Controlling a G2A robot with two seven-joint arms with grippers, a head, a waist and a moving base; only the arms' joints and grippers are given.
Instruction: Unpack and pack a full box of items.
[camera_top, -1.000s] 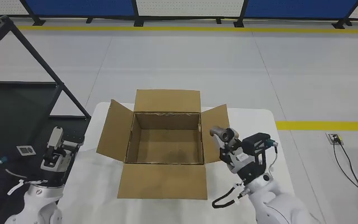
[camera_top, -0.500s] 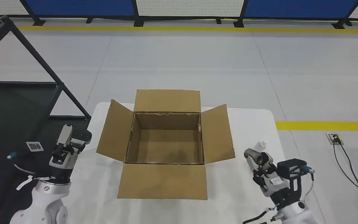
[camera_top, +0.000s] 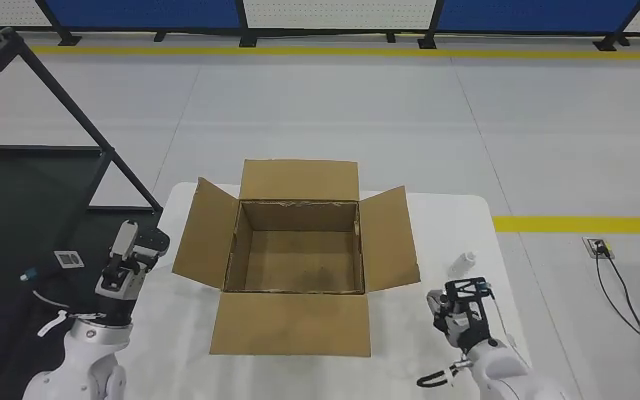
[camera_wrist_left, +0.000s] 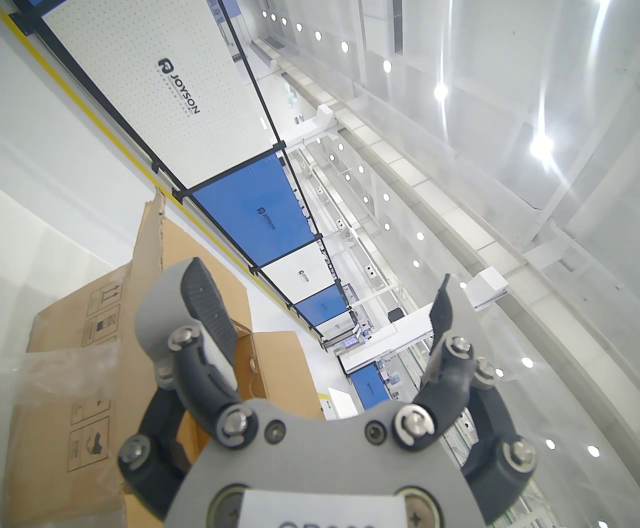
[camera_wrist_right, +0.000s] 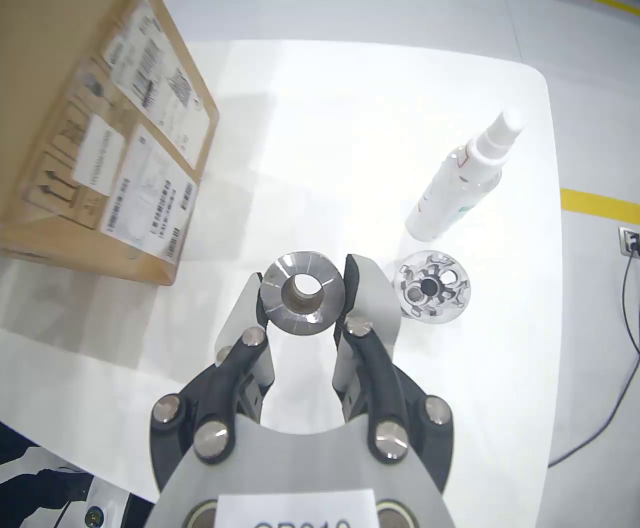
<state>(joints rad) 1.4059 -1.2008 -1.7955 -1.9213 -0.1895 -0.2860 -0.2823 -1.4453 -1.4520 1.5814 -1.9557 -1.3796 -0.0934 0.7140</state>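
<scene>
Right wrist view | right end effector (camera_wrist_right: 305, 278) grips metal ring (camera_wrist_right: 276, 301) | toothed disc (camera_wrist_right: 433, 294), spray bottle (camera_wrist_right: 457, 192) just beside

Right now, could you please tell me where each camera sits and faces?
Top view: above the arms, looking down on the cardboard box and table; left arm, right arm show.
Left wrist view: tilted up towards the ceiling; open left gripper.
Right wrist view: looking down; right gripper grips a metal ring.
Shared: all see the box.
</scene>
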